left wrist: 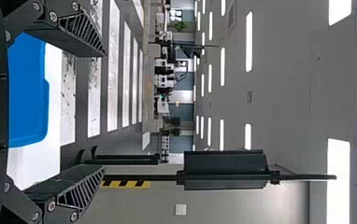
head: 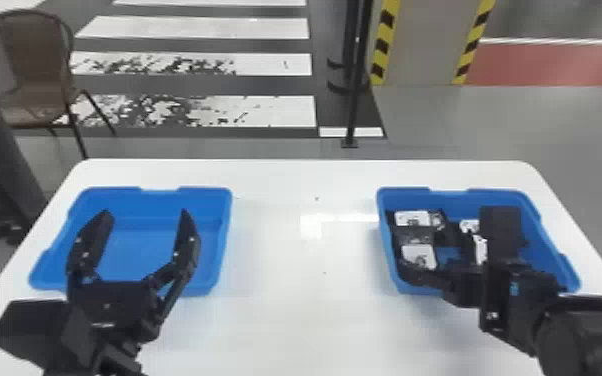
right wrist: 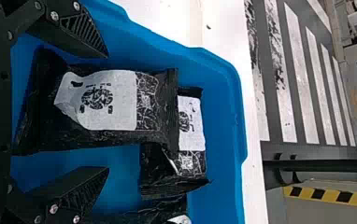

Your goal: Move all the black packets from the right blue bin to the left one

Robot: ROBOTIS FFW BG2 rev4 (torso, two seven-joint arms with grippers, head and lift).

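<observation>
Black packets (right wrist: 106, 100) sit in right blue bin (right wrist: 223, 93). Right gripper (right wrist: 107, 112) open over nearest, another packet (right wrist: 193, 126) beyond. Left gripper (head: 145, 212) open, above left bin (head: 140, 200). Pick step; next probably align, close on nearest, lift.

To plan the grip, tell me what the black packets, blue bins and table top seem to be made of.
Black packets: probably plastic or foil film; crinkled, faintly shiny, with a flat end seam.
Blue bins: likely moulded plastic, smooth, in one even colour with rounded corners.
Table top: smooth, glossy white, perhaps laminate, since it mirrors bright light.
</observation>
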